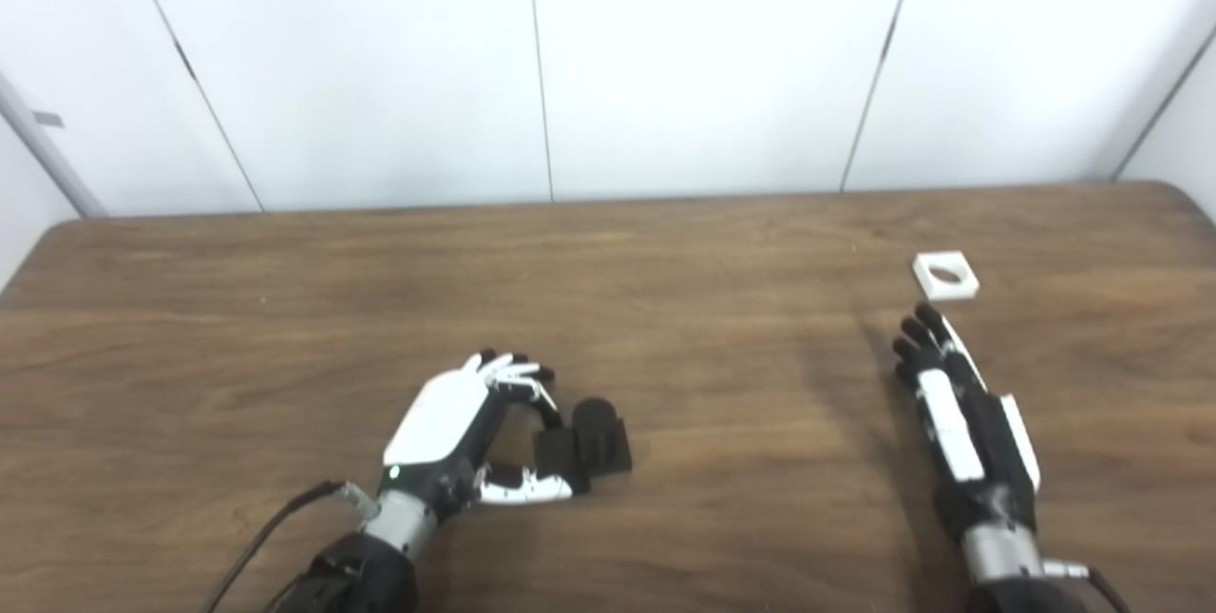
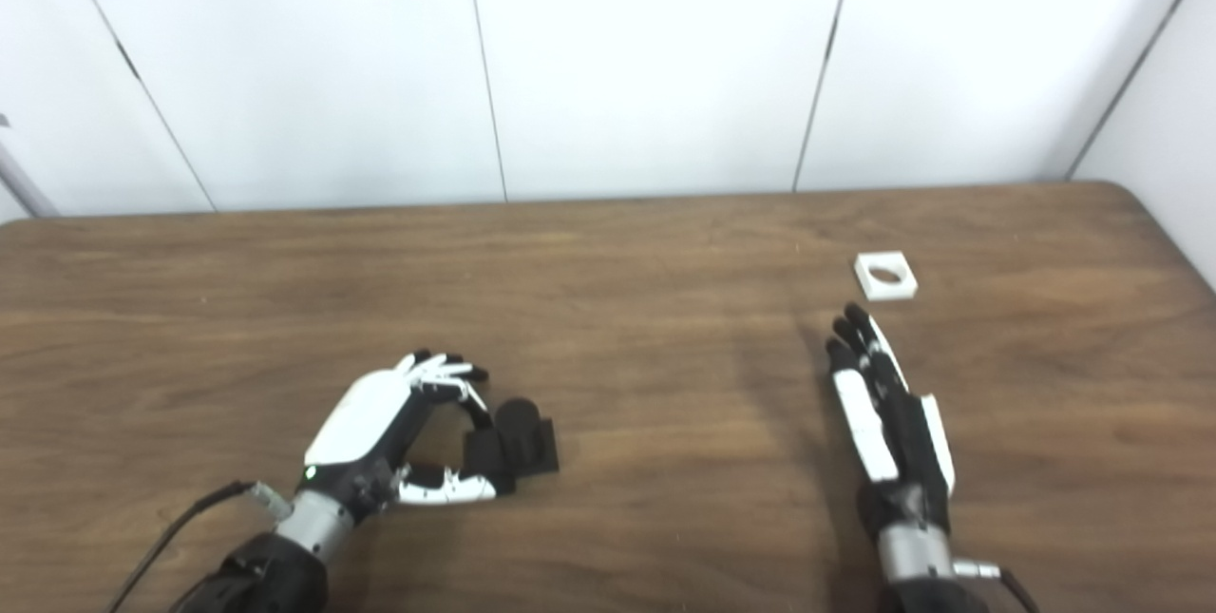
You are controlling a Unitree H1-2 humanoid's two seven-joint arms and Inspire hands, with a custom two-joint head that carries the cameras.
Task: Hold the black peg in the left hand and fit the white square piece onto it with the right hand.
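Two pieces, the white one lying on the wooden table (image 1: pixel 665 252), the black one held in the left hand, not yet joined. Black peg (image 1: pixel 591 442) near the table's front edge, in the left hand (image 1: pixel 465 437); fingers curled around a gap, thumb at the peg's base, gripping it with the fingers. White square piece (image 1: pixel 945 275) with round hole, flat toward the table's right end, just beyond the right hand (image 1: pixel 959 404), stretched flat, fingers extended, empty, apart from the piece. Likely the reach-and-grasp step. Next: keep hold of the peg, advance right to pinch the square's edges. No readable labels or writing anywhere.
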